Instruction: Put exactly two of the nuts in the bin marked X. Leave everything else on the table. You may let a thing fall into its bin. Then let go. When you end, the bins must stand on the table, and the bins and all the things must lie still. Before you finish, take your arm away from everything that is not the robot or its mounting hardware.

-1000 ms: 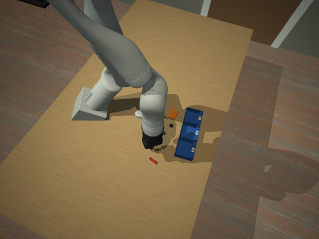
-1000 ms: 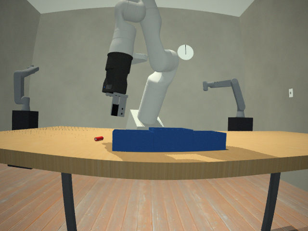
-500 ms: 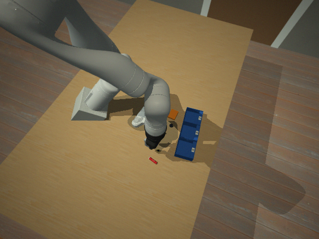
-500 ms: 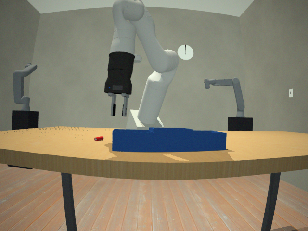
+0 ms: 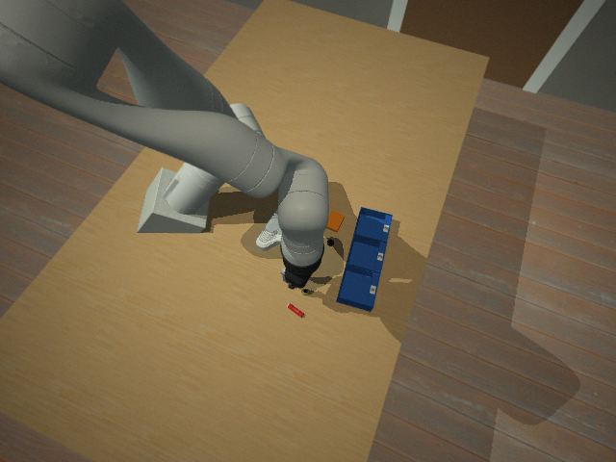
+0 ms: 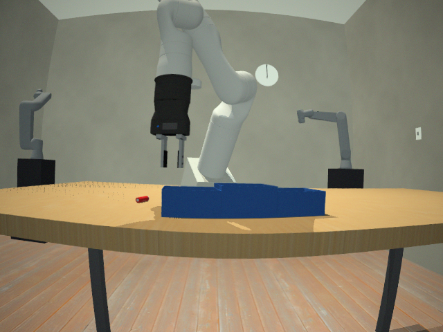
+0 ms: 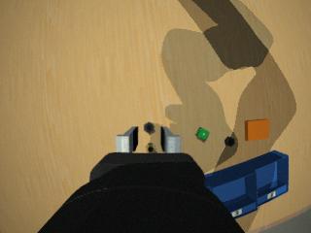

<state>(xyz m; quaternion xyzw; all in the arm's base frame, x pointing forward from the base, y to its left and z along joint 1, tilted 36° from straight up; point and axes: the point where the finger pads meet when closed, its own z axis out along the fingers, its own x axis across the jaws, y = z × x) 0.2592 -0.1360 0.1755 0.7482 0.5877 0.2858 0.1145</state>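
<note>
Three small nut-like pieces lie on the table (image 5: 198, 322) (image 6: 221, 243) (image 7: 73, 73): a dark nut (image 7: 149, 127) and a brass-coloured nut (image 5: 305, 291) (image 7: 151, 148), near each other, and a black nut (image 5: 330, 242) (image 7: 229, 141) well apart from them. The gripper (image 5: 289, 281) (image 6: 172, 166) (image 7: 149, 135) points straight down above the table, its two fingers apart with nothing between them; the wrist view shows the dark and brass-coloured nuts beneath the gap.

A green block (image 7: 202, 134) lies between this pair and the black nut. Beyond the black nut is a flat orange block (image 5: 335, 220) (image 7: 257, 129). A red cylinder (image 5: 295, 310) (image 6: 142, 198) lies on its side near the brass-coloured nut, on the side away from the green block.

Three blue bins (image 5: 354, 304) (image 6: 246, 205) (image 7: 251, 189) stand in a joined row, their raised walls bordering the nuts' area. Their labels are too small to read. A strip of bare table separates the row from the table edge; wider room opens past the red cylinder.

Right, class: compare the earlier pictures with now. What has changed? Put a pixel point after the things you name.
The gripper (image 5: 292, 287) (image 6: 172, 167) (image 7: 149, 135) twisted round, so that its two fingers now show apart in the exterior view. It took hold of nothing. The blue bins (image 5: 363, 259) (image 6: 246, 201) (image 7: 233, 191) and red cylinder (image 5: 295, 310) (image 6: 142, 199) stayed put.
</note>
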